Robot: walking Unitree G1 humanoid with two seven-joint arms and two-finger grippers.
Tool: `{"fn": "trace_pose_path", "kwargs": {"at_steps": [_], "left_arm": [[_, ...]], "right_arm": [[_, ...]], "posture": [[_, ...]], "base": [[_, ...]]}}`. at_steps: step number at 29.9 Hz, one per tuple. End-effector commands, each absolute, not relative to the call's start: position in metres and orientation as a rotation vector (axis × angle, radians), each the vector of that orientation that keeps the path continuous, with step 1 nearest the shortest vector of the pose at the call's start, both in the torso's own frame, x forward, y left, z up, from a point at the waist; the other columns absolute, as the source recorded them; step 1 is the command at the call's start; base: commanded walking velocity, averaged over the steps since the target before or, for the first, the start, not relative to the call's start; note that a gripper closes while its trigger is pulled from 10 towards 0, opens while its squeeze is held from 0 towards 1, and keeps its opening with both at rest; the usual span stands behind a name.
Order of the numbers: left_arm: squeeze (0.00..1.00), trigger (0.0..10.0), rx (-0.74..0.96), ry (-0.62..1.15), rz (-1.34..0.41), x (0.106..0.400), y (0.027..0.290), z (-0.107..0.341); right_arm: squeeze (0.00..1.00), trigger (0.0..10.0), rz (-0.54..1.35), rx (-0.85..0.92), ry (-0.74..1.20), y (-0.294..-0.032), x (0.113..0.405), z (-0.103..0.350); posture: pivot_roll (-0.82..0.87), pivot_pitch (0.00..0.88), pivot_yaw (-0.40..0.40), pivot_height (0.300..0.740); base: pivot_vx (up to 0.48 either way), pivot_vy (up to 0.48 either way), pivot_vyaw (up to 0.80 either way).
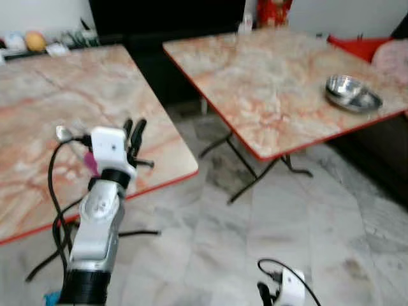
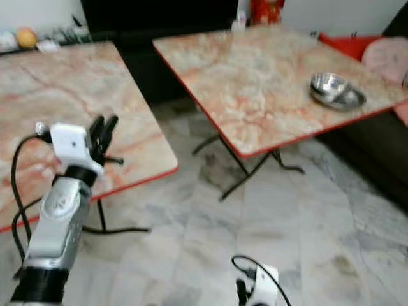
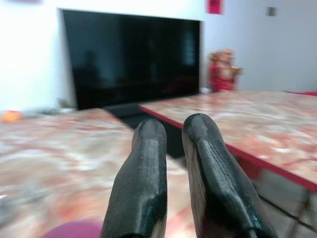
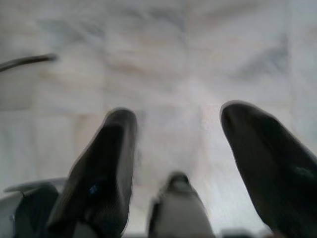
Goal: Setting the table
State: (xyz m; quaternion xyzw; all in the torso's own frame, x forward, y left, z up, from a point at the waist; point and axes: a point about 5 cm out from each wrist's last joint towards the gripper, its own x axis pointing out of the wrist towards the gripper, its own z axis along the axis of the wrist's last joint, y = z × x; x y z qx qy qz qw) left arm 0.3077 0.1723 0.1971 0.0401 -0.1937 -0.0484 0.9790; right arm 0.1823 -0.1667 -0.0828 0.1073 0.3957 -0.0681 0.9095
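From the left eye view, the job looked barely begun. Two steel dishes [image 1: 352, 93] sat near the far right edge of the right counter [image 1: 268, 83]; no other tableware could be made out on it. The left counter [image 1: 57, 121] carried small clutter at its far edge, too blurred to name, and metallic items near the left gripper. The left gripper [image 1: 134, 134] was raised over that counter's near corner, with a purple object [image 1: 91, 164] showing beside its wrist; whether it was held I could not tell. The right gripper [image 1: 262, 292] hung low over the marble floor [image 1: 255, 242].

The right eye view showed the open floor gap between the two counters, with folding legs [image 2: 245, 172] splayed beneath the right one, a likely snag for walking.

In the left wrist view the fingers [image 3: 143, 183] were nearly clenched, a thin slit between them, a purple shape [image 3: 74, 230] just beneath. A dark television [image 3: 131, 54] stood behind.

In the right wrist view the fingers [image 4: 101, 173] were spread wide, released, above bare floor.
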Motion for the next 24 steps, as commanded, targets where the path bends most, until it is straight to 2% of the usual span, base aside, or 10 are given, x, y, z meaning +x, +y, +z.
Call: {"fn": "trace_pose_path", "kwargs": {"at_steps": [1,16,24], "left_arm": [[0.0,10.0,0.079,-0.396,-0.121,0.3085,0.1669,0.2],[0.0,10.0,0.074,-0.397,-0.123,0.3092,0.1658,0.2019],[0.0,10.0,0.073,-0.383,-0.118,0.31,0.1658,0.1999]], "right_arm": [[0.0,10.0,-0.158,0.244,0.824,-0.1675,0.1774,-0.085],[0.0,10.0,-0.15,0.233,0.82,-0.1664,0.1801,-0.0839],[0.0,10.0,-0.148,0.223,0.808,-0.1662,0.1814,-0.0829]], "posture": [[0.16,0.0,-0.04,0.74],[0.16,0.0,-0.039,0.74],[0.16,0.0,-0.04,0.74]], "base": [[0.0,0.0,-0.72],[0.0,0.0,-0.72],[0.0,0.0,0.0]]}}
